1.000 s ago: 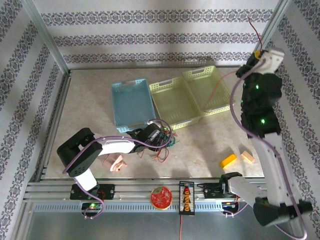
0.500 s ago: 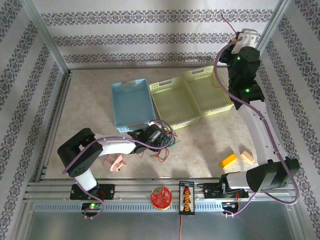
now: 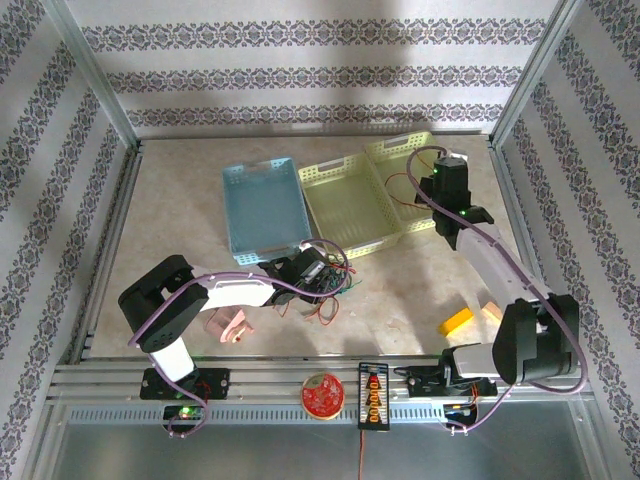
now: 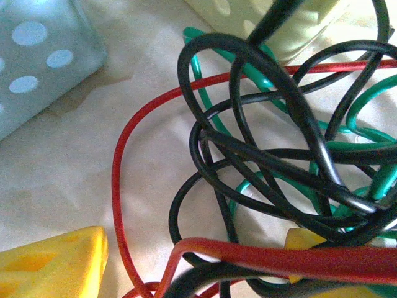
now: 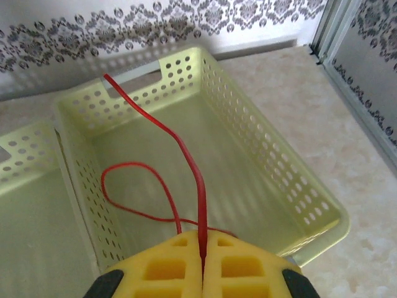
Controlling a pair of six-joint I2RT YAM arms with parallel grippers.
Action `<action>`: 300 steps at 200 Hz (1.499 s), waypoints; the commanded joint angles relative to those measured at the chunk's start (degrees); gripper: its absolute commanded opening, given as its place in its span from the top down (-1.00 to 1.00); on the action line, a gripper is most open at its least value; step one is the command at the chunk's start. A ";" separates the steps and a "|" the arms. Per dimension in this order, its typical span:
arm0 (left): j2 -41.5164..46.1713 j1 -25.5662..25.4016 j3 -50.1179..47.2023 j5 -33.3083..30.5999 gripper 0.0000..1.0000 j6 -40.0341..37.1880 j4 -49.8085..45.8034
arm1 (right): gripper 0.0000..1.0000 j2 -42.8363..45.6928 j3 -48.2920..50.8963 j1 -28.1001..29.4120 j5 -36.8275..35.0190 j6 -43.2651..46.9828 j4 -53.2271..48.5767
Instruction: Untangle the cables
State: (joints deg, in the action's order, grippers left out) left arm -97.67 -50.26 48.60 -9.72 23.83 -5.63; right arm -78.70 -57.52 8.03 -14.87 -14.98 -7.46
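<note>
Top view: left gripper [image 3: 320,272] down on tangle of thin red, green and black cables [image 3: 336,290], at 6 o'clock from the middle basket. Right gripper [image 3: 446,172] over pale yellow-green perforated plastic basket [image 3: 400,147]. Left wrist: tangle between separated yellow finger pads [image 4: 49,264]; grip cannot be told. Right wrist: pads clenched on thin red cable [image 5: 186,155], rising toward 11 o'clock and looping into the basket.

My gripper [image 5: 203,241]: yellow fingers [image 5: 162,268] pressed together, pinching the red cable [image 5: 185,151].
Red cable: rises from my fingers, loops over the open basket [image 5: 276,169].
</note>
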 commanded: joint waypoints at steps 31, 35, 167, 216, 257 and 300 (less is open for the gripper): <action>-0.01 -1.60 -0.08 -1.78 -0.51 -0.66 -3.08 | 1.00 -8.40 -2.45 -1.04 1.79 -1.74 0.73; 0.10 -1.60 -0.08 -2.08 -0.51 -0.61 -3.07 | 1.00 -9.16 -2.86 -1.15 1.94 -1.88 0.67; 1.25 -1.60 1.50 -8.36 -0.54 1.31 -4.15 | 1.00 -17.76 -3.45 -3.20 9.39 -9.59 -11.72; 0.49 -1.43 3.72 -11.60 -0.56 1.71 -4.61 | 1.00 -12.12 3.75 -3.21 17.06 -17.04 -10.96; -1.05 -1.49 6.72 -12.00 -0.59 0.94 -6.67 | 1.00 -8.81 4.89 -3.20 16.74 -18.12 -10.57; -0.16 -1.50 5.77 -11.45 -0.61 1.02 -5.80 | 1.00 -8.21 3.13 -3.50 14.51 -14.32 -11.37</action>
State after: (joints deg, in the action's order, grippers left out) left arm -97.78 -50.96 54.13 -20.01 24.43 -9.93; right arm -88.12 -53.43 5.06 0.51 -31.16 -17.02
